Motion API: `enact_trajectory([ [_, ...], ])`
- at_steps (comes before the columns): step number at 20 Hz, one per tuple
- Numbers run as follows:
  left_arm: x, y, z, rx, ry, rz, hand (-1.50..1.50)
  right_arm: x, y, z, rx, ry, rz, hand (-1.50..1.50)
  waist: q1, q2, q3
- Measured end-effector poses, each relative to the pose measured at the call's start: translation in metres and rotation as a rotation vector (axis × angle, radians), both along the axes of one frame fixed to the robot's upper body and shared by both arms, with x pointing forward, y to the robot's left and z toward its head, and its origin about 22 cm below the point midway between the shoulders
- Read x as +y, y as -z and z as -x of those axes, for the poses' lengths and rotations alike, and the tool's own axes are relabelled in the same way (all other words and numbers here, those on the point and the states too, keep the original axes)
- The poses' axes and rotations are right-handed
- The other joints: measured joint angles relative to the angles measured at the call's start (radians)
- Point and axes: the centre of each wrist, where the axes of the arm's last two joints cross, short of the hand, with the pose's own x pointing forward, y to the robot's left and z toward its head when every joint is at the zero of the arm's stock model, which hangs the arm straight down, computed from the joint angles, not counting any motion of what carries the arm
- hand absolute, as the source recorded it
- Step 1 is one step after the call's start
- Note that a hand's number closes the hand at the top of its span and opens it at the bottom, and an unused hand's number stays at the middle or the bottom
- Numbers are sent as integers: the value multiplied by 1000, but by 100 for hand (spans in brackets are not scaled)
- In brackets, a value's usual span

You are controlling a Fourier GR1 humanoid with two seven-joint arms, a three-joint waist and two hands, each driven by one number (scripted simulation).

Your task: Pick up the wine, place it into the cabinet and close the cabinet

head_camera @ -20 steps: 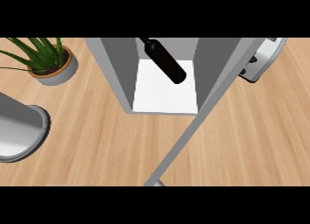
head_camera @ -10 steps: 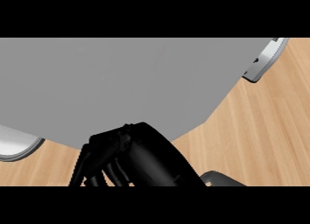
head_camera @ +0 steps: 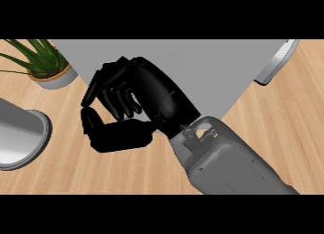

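Right robot hand (head_camera: 134,107) was curled on nothing against the cabinet (head_camera: 212,68) mid-frame; I worried it'd clip the plant (head_camera: 40,64) upper left.

Cabinet (head_camera: 212,68) stands on the floor (head_camera: 286,119), plant (head_camera: 43,64) left, right hand (head_camera: 141,103) seemingly before it.

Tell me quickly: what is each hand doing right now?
Right hand: fingers curled, holding nothing visible, in front of the grey cabinet.
Left hand: not in view.
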Motion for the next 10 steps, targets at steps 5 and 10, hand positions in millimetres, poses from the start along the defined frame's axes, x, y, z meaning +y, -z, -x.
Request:
enact_trajectory([
  [5,-11,4,-7,18,30,12,-150,-4,0,-32,-9,16,7,150,-6,-4,-2],
  [10,-27,9,-19,35,46,16,-150,-8,7,-44,-31,-32,5,150,-11,-17,-6],
])
